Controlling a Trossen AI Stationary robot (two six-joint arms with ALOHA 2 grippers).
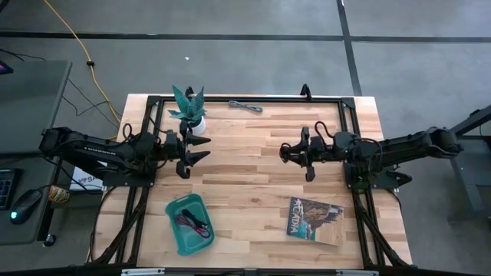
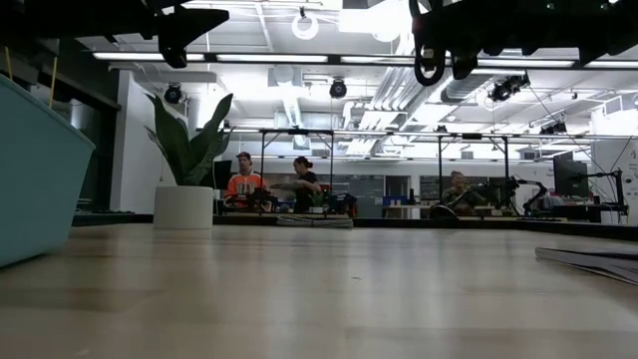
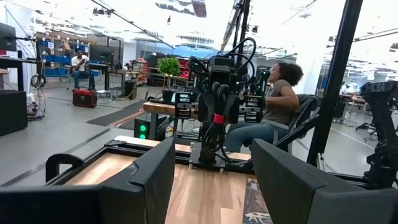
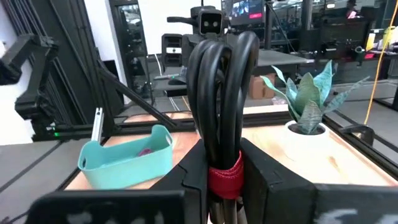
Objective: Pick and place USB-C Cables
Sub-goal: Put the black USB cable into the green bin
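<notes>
A black USB-C cable coil bound with a red strap (image 4: 222,93) sits in my right gripper (image 1: 296,152), which is shut on it high above the table's middle and points level toward the table's left. The left wrist view shows the same coil (image 3: 214,118) straight ahead. My left gripper (image 1: 201,150) hovers open opposite it, beside the plant, with nothing between its fingers (image 3: 155,180). A grey cable bundle (image 1: 245,106) lies flat at the table's far edge. A maroon bundle (image 1: 192,224) lies inside the teal tray (image 1: 175,234) near the front left. My right gripper pinches the black coil between its two fingers (image 4: 267,177) at the red-strapped end (image 4: 225,173). The fingers come level from the table's right. The rest of the coil reaches out past the fingertips, lifted clear of the table.
A potted plant (image 1: 189,111) stands at the far left, close behind my left gripper. A magazine (image 1: 316,218) lies flat at the front right. Black frame rails run along the table's edges. People sit at benches in the room beyond.
</notes>
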